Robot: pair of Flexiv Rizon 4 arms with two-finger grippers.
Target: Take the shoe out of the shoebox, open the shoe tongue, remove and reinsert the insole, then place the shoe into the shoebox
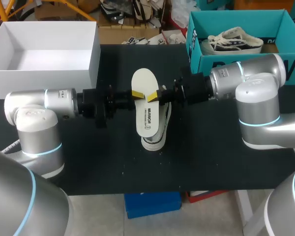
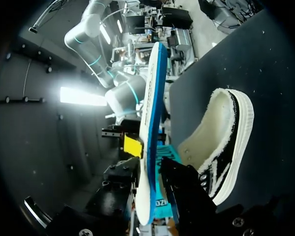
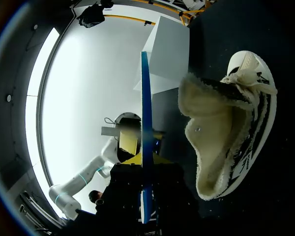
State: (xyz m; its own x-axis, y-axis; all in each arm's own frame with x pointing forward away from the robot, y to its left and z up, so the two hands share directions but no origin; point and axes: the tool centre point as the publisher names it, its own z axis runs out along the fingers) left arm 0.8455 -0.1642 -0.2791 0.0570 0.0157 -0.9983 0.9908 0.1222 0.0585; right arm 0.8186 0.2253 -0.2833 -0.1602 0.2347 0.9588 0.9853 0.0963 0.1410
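Insole (image 1: 146, 105) pinched at one edge by right hand (image 1: 153, 97), left hand still closing at the opposite edge. Shoe (image 1: 156, 139) lies on bench (image 1: 211, 157) directly beneath hands.

The head camera is looking down from above and behind the arms, taking in the whole black table (image 1: 211, 157) from well off. The left wrist camera is sitting very close to the insole (image 2: 150, 123), facing right across the table; the right wrist camera is sitting just as close, facing left towards the white box (image 3: 169, 54). All three are sharing the insole and the shoe (image 2: 221, 142), the wrist pair seeing the insole edge-on from opposite sides
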